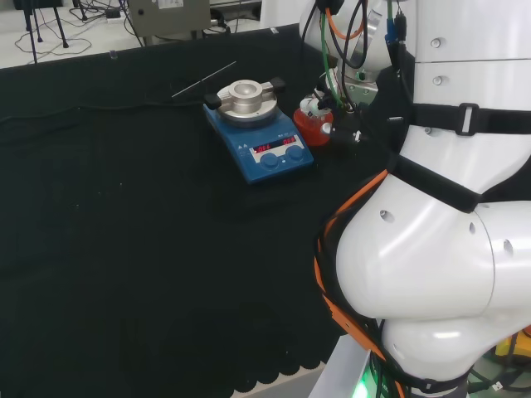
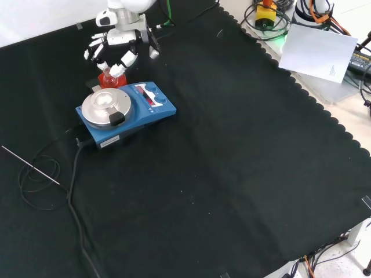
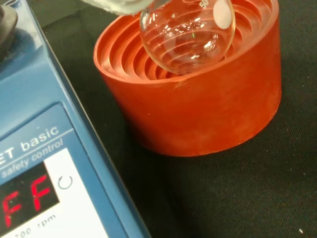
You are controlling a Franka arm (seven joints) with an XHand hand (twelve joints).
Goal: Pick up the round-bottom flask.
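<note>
Bench: you have black cloth (image 2: 232,150) over the whole work area, with a scalloped hem along the edge toward 2 o'clock in the front view.
Stirrer: your blue magnetic stirrer (image 2: 124,113) sits toward 10 o'clock in the front view, with a round metal top plate (image 2: 104,105) and a red lit display on its sloped front.
Stand: a red ribbed ring (image 3: 198,94) stands on the cloth just beside the stirrer, at about 12 o'clock from its plate in the front view and at 3 o'clock from it in the head view.
Flask: the round-bottom flask (image 3: 185,34) is clear glass; in the wrist view you see its bulb seated in the ribbed hollow of the stand.
Robot hand: the robot hand (image 2: 119,43) hangs right above the stand in the front view, fingers spread and pointing down around the flask; you cannot tell from these views whether any finger touches the glass.
Cable: a black cable (image 2: 72,174) runs from the stirrer toward 7 o'clock across the cloth in the front view, with a loose coil and a thin metal rod (image 2: 29,164) at 9 o'clock.
Room: past the bench edge at 1 o'clock in the front view you see a white sheet (image 2: 319,52) and coiled cables on a pale surface.
</note>
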